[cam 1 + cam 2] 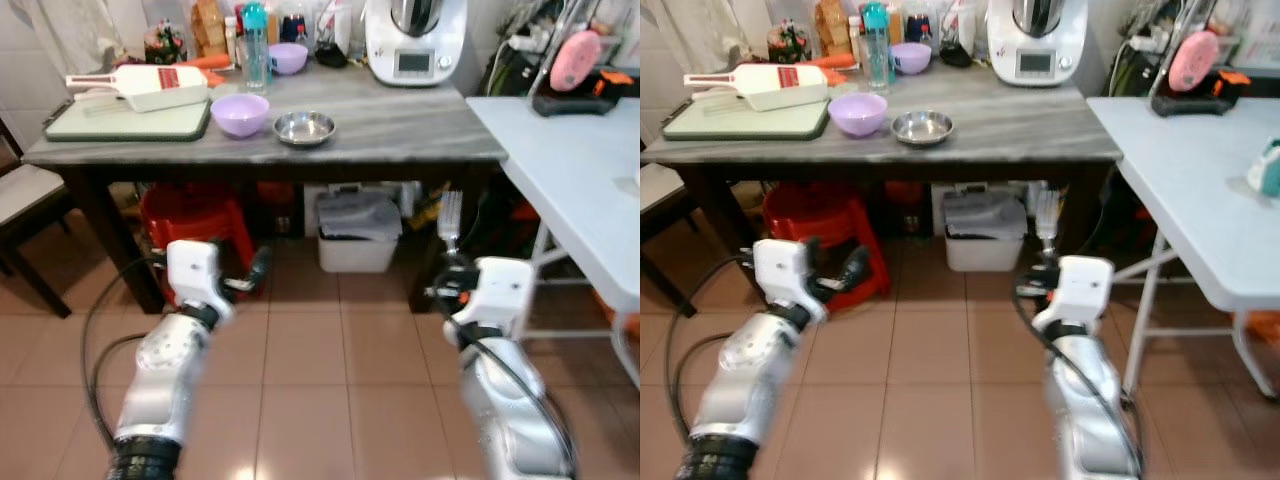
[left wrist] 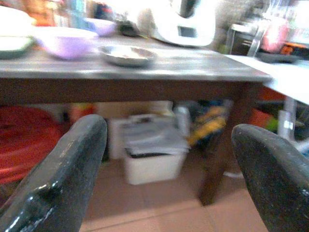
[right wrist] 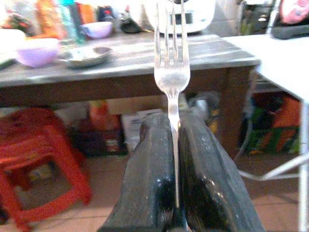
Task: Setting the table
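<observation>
A fork (image 3: pixel 171 72) is pinched by its handle between the pressed-together fingers of the right end effector (image 3: pixel 174 145), tines pointing up; it is carried in the air above the tiled floor (image 1: pixel 300 400), in front of the grey worktop (image 1: pixel 400 125) and not yet over it. On that worktop a steel dish (image 1: pixel 304 127) is set just beside a lilac bowl (image 1: pixel 240 113), with a cutting board (image 1: pixel 120 120) carrying a white slicer (image 1: pixel 150 85) further to the robot's left, and a second small bowl (image 1: pixel 288 57), bottles and a white kitchen machine (image 1: pixel 415 40) at the back. The left end effector (image 2: pixel 169 159) is held low with its fingers spread wide and nothing between them. A red stool (image 1: pixel 195 215) and a white bin (image 1: pixel 358 235) are seen under the worktop, and a pale folding table (image 1: pixel 570 170) stands to the right. The task is judged to be at an early stage: the fork is in hand but not laid, and the approach and placing beside the dishes remain.
</observation>
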Controlling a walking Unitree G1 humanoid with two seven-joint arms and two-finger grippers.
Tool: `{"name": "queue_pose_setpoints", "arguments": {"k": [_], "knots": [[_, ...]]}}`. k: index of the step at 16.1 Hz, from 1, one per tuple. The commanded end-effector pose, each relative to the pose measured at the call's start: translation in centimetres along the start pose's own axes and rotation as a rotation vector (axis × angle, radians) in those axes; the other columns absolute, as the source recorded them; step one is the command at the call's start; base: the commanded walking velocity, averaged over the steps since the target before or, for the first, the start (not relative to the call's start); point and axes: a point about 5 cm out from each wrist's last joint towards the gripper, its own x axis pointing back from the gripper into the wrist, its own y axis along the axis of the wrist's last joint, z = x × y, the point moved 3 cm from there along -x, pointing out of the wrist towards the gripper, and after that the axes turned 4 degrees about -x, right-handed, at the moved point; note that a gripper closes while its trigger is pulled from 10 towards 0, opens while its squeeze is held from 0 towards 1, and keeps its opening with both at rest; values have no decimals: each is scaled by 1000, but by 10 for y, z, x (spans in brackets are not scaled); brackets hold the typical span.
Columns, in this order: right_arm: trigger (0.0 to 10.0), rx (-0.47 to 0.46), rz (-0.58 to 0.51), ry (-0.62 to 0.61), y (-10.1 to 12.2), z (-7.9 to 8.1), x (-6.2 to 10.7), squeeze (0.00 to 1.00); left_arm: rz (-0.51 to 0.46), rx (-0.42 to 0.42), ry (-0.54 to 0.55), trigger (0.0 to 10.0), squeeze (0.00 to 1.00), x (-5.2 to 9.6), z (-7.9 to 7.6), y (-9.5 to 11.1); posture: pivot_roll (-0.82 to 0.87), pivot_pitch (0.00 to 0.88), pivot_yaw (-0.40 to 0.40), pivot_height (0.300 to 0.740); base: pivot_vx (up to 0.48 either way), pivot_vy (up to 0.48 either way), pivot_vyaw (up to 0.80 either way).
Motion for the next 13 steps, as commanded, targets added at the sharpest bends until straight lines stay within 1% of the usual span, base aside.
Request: {"name": "queue_pose_setpoints", "arguments": {"k": [1,4,7,13], "knots": [[10000,-17,-13,14,3,7,-1,0,-13,-31,18,10000,0,2,10,7,-42,0,3,740,341,0,0],[10000,-14,-12,18,2,9,0,0,-9,-29,15,10000,0,2,10,7,-42,0,3,740,340,0,0],[10000,-16,-14,18,3,9,-1,0,-10,-30,17,10000,0,2,9,7,-43,0,3,740,340,0,479],[10000,-11,-14,7,2,7,-1,0,-4,-22,10,10000,0,1,6,5,-50,0,4,740,338,0,0]]}}
